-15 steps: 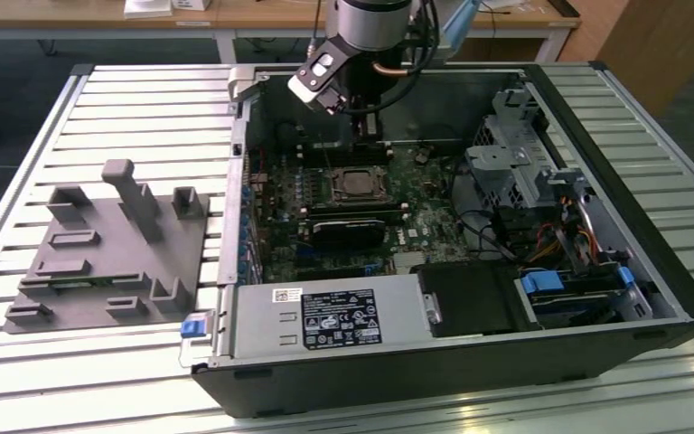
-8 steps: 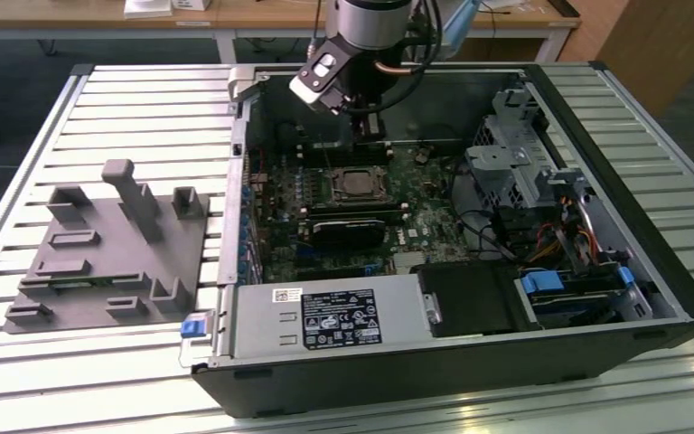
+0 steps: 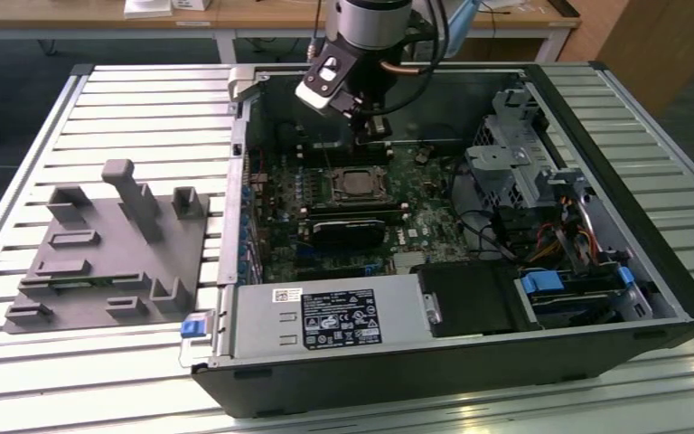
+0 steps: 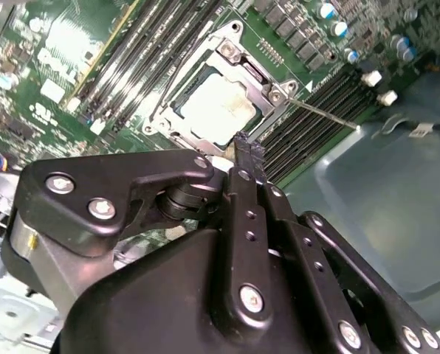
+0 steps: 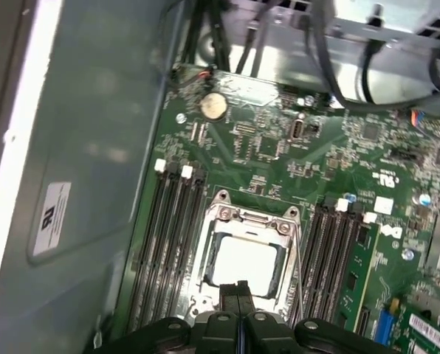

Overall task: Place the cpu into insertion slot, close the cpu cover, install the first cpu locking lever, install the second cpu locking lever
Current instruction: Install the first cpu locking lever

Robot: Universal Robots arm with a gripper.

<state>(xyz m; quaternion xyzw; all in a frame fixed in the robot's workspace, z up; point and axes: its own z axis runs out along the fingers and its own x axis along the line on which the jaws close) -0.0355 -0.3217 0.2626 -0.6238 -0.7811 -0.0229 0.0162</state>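
With fingers pressed together on nothing, the gripper (image 5: 238,289) hangs just above the insertion slot (image 3: 332,183), where the cpu (image 5: 246,264) sits framed by the cpu cover (image 5: 253,216); beside the slot, the thin locking lever (image 4: 323,114) looks stiff and springy, best caught near its free end

Slatted metal table (image 3: 154,108) carries an open computer case (image 3: 444,375) and grey fixture (image 3: 82,258).
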